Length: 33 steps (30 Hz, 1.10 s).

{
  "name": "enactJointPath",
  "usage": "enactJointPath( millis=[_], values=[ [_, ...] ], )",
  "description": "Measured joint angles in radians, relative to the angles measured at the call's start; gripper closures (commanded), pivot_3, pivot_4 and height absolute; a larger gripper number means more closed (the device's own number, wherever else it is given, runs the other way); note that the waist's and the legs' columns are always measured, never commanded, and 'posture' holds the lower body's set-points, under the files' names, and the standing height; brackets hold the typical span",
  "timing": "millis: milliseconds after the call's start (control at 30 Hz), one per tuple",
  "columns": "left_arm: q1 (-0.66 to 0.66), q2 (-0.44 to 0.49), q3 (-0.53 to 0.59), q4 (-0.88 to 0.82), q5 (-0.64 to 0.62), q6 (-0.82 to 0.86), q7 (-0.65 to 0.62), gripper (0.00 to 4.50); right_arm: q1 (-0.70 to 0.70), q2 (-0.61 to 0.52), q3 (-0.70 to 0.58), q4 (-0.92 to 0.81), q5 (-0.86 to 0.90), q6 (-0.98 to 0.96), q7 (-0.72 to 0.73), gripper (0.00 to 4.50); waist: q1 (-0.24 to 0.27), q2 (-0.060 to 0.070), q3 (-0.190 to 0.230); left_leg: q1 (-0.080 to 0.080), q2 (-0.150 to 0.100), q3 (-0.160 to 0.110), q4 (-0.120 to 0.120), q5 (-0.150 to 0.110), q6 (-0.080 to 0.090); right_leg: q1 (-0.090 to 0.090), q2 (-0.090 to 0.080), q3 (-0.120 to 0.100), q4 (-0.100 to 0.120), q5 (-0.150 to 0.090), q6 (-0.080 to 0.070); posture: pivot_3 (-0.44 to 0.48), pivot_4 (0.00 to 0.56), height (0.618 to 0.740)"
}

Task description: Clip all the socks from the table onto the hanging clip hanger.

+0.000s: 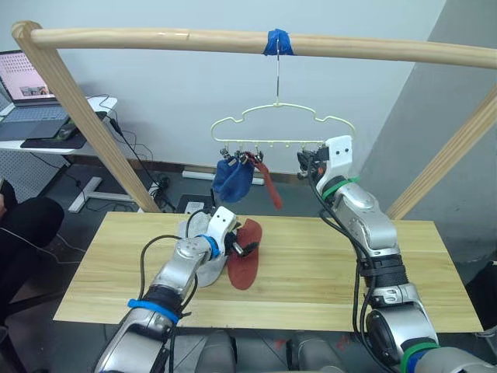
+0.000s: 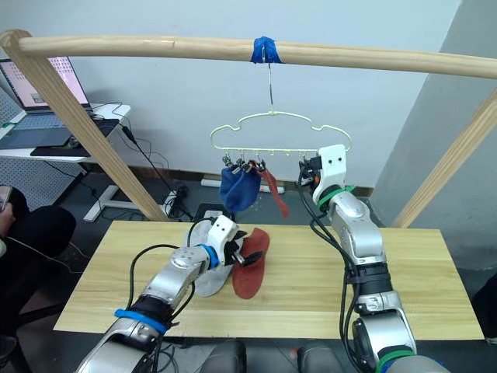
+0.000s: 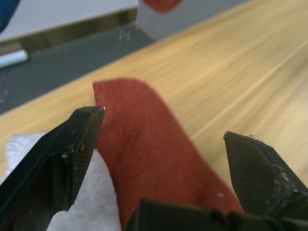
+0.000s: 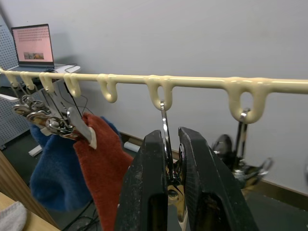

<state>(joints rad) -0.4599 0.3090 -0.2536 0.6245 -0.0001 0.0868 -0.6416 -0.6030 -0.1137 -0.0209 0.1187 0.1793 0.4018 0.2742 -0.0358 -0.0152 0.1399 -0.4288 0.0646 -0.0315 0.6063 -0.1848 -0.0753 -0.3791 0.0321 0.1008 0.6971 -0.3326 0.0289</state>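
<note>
Left fingers apart over rust sock, bare table rightward

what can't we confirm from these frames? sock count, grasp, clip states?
- Grey socks: left arm covers the pile in the eye views, so one or two cannot be told.
- Blue socks: bunched on the clip hanger; count unclear.
- Left gripper: open over the red sock; contact not visible.
- Right gripper: shut on a clip; the clip's jaw end is cut off by the right wrist view's edge.
</note>
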Motion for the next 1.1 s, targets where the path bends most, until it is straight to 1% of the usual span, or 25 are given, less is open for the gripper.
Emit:
enactJointPath(
  millis=[100, 133, 167, 300, 467, 500, 533, 567, 733, 867, 1033, 1100],
  values=[
    [-0.053, -0.022, -0.017, 0.140, 0.050, -0.054, 0.019, 0.00, 0.015, -0.004, -0.001, -0.040, 0.000, 0.022, -0.014, 4.39, -0.001, 0.000, 0.000, -0.002, 0.000, 0.000, 0.000, 0.000, 0.000, -0.001, 0.000, -0.001, 0.000, 0.000, 0.000, -0.049, 0.154, 0.740],
    [-0.068, -0.030, -0.018, 0.185, 0.061, -0.063, 0.020, 0.39, 0.024, -0.006, -0.002, -0.055, 0.000, 0.029, -0.018, 4.39, -0.001, 0.000, 0.000, -0.002, 0.000, 0.000, 0.000, 0.000, 0.000, -0.001, 0.000, -0.001, 0.000, 0.000, 0.000, -0.049, 0.154, 0.740],
    [-0.074, -0.033, -0.016, 0.214, 0.064, -0.073, 0.020, 0.58, 0.030, -0.006, -0.002, -0.067, 0.001, 0.034, -0.019, 4.39, -0.002, 0.000, 0.000, -0.002, 0.000, 0.000, 0.000, 0.000, 0.000, -0.001, 0.000, -0.001, 0.000, 0.000, 0.000, -0.055, 0.154, 0.740],
    [-0.113, -0.045, -0.010, 0.289, 0.068, -0.102, 0.004, 1.78, 0.041, -0.012, -0.007, -0.101, 0.001, 0.057, -0.030, 4.39, -0.007, 0.000, 0.000, -0.002, 0.000, 0.000, 0.001, 0.000, 0.000, -0.001, 0.000, -0.001, 0.000, 0.000, 0.000, -0.055, 0.154, 0.740],
    [-0.118, -0.062, -0.007, 0.312, 0.082, -0.137, -0.027, 3.25, 0.045, -0.013, -0.013, -0.113, 0.002, 0.069, -0.036, 4.39, -0.008, 0.000, 0.000, -0.002, 0.000, 0.000, 0.001, 0.000, 0.000, -0.001, 0.000, -0.001, 0.000, 0.000, 0.001, -0.043, 0.152, 0.740],
    [-0.118, -0.063, -0.007, 0.313, 0.083, -0.138, -0.028, 3.68, 0.045, -0.013, -0.014, -0.113, 0.002, 0.070, -0.036, 4.39, -0.008, 0.000, 0.000, -0.002, 0.000, -0.001, 0.001, 0.000, 0.000, -0.001, 0.000, -0.001, 0.000, 0.000, 0.001, -0.028, 0.149, 0.740],
    [-0.118, -0.063, -0.007, 0.313, 0.084, -0.139, -0.029, 3.68, 0.045, -0.013, -0.015, -0.113, 0.003, 0.070, -0.036, 4.39, -0.008, 0.000, 0.000, -0.002, 0.000, -0.001, 0.001, 0.000, 0.000, -0.001, 0.000, -0.001, 0.000, 0.000, 0.001, -0.022, 0.145, 0.740],
    [-0.097, -0.056, -0.007, 0.281, 0.085, -0.155, -0.051, 3.86, 0.045, -0.014, -0.015, -0.113, 0.006, 0.070, -0.032, 4.39, -0.009, 0.000, 0.000, -0.002, 0.000, 0.000, 0.001, 0.000, 0.000, -0.001, 0.000, -0.001, 0.000, 0.000, 0.000, -0.020, 0.144, 0.740],
    [-0.008, -0.021, -0.004, 0.150, 0.078, -0.164, -0.121, 3.86, 0.040, -0.040, -0.019, -0.111, 0.023, 0.070, -0.009, 4.39, -0.008, 0.000, 0.000, -0.003, 0.000, -0.001, 0.001, 0.000, 0.000, -0.001, 0.000, -0.002, 0.000, 0.000, 0.000, -0.003, 0.138, 0.740],
    [0.045, 0.021, 0.026, 0.036, 0.057, -0.152, -0.153, 3.86, 0.037, -0.048, -0.026, -0.103, 0.036, 0.070, 0.007, 4.39, -0.007, 0.000, 0.000, -0.002, 0.000, -0.001, 0.001, 0.000, 0.000, -0.001, 0.000, -0.001, 0.000, 0.000, 0.000, 0.006, 0.130, 0.740],
    [0.132, 0.059, 0.028, -0.125, 0.031, -0.080, -0.208, 3.86, 0.036, -0.046, -0.026, -0.101, 0.043, 0.074, 0.010, 4.39, -0.005, 0.000, 0.000, -0.002, 0.000, -0.001, 0.001, 0.000, 0.000, -0.001, 0.000, -0.002, 0.000, 0.000, 0.000, 0.015, 0.125, 0.740],
    [0.151, 0.080, 0.026, -0.147, 0.036, -0.067, -0.213, 3.86, 0.036, -0.046, -0.026, -0.101, 0.044, 0.075, 0.009, 4.39, -0.005, 0.000, 0.000, -0.002, 0.000, -0.002, 0.001, 0.000, 0.000, -0.001, 0.000, -0.002, 0.001, 0.000, 0.000, 0.021, 0.120, 0.740]
  ],
)
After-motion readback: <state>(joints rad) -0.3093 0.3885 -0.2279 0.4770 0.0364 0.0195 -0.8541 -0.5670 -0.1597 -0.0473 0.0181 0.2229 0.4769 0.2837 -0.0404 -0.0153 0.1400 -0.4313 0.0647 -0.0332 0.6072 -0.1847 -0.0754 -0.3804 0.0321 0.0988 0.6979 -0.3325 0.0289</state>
